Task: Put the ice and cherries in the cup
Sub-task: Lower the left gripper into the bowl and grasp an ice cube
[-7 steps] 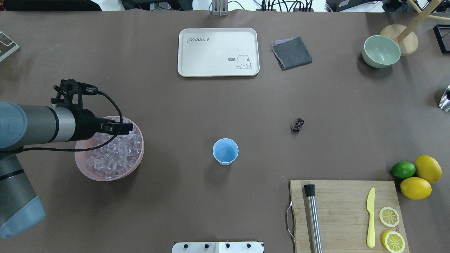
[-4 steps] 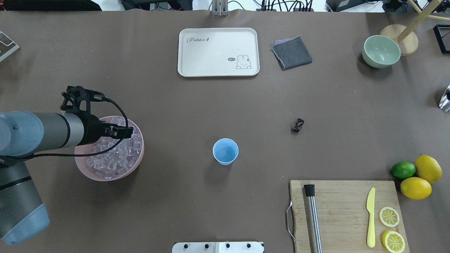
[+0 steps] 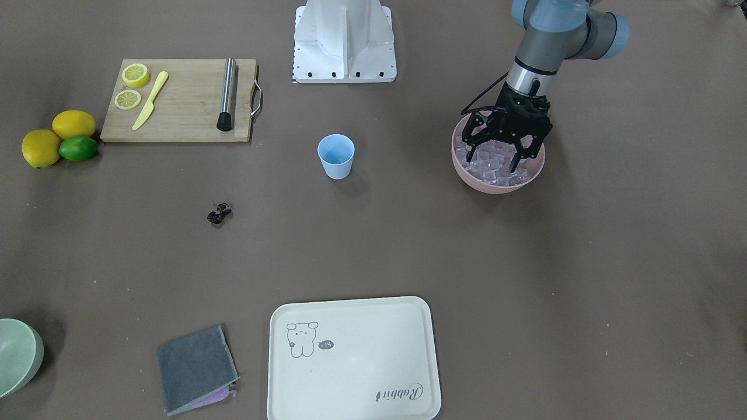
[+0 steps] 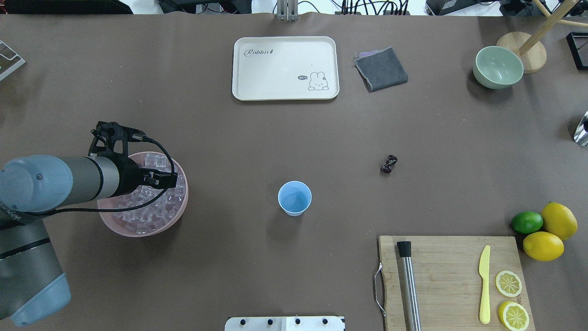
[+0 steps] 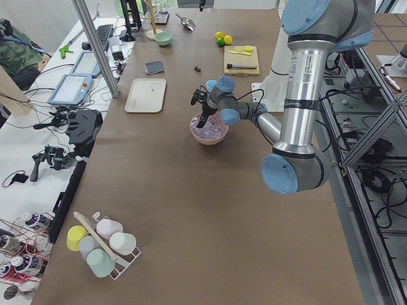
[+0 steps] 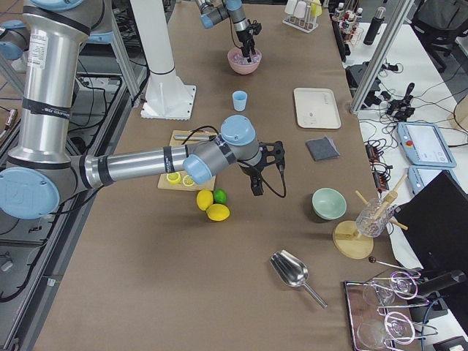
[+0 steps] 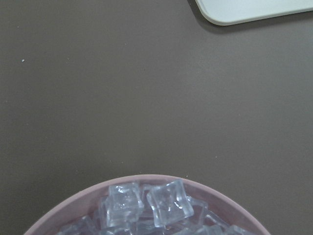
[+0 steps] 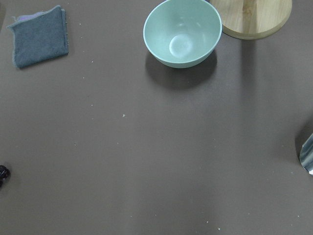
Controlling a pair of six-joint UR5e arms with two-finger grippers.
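The light blue cup (image 4: 294, 197) stands upright in the middle of the table and looks to hold nothing; it also shows in the front view (image 3: 335, 156). The ice (image 4: 149, 204) fills a pink bowl (image 4: 138, 232) at the left. My left gripper (image 3: 492, 162) is open, its fingers spread and held just above the cubes (image 3: 496, 172). The left wrist view shows cubes (image 7: 146, 205) at the bowl's far rim. The cherries (image 4: 388, 164) lie on the table to the right of the cup. My right gripper (image 6: 256, 184) shows only in the right side view, above the table, and at the top edge of the left view; I cannot tell whether it is open.
A cream tray (image 4: 285, 68), a grey cloth (image 4: 381, 69) and a pale green bowl (image 4: 498, 67) lie at the far side. A cutting board (image 4: 452, 280) at the near right bears a steel rod, a yellow knife and lemon slices. Lemons (image 4: 551, 232) and a lime (image 4: 527, 222) sit beside it.
My left arm has swung towards the near side and tipped down, which brought the open gripper lower over the ice bowl. Nothing else moved.
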